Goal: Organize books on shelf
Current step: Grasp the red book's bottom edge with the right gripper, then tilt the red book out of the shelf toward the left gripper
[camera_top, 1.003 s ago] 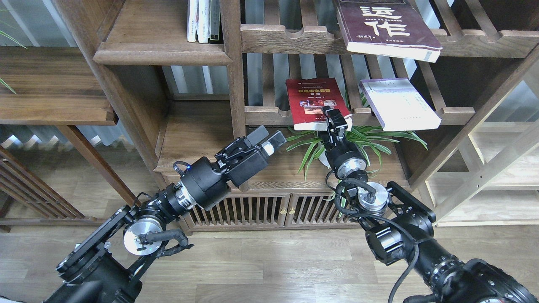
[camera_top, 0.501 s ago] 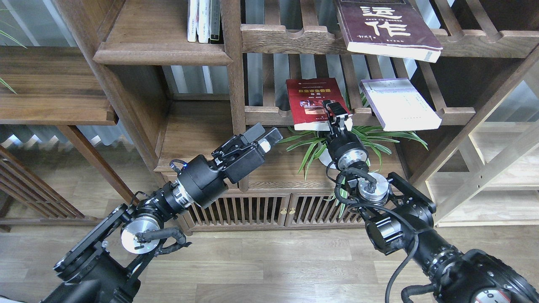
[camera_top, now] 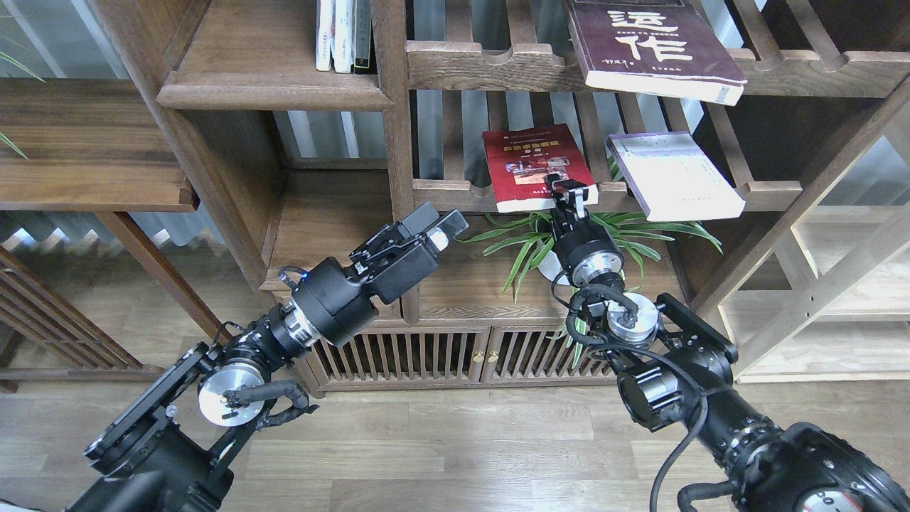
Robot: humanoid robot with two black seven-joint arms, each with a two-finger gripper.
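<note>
Head view shows the right gripper (camera_top: 571,193) at the lower right corner of the red book (camera_top: 534,165). Its fingers look closed on that corner, one dark finger lying over the cover; the other is hidden, so the grip is probable but not fully clear. The red book lies flat on a slatted rack (camera_top: 455,193), and its front edge hangs a little over the scalloped rail. Directly below this gripper is a green plant (camera_top: 625,231) in a white pot.

To the right of the gripper, on the same rack, lies the pale white-lavender book (camera_top: 672,176), also sticking out over the rail. Above and to the right, on a higher rack, is the maroon book (camera_top: 650,46) with big white characters.

Far to the left and lower, the left gripper (camera_top: 435,226) hangs in free air with its two fingers a small gap apart, holding nothing. Beyond it, the solid shelf (camera_top: 274,89) is at the upper left, with thin white-spined volumes (camera_top: 343,34) standing at its right end.
</note>
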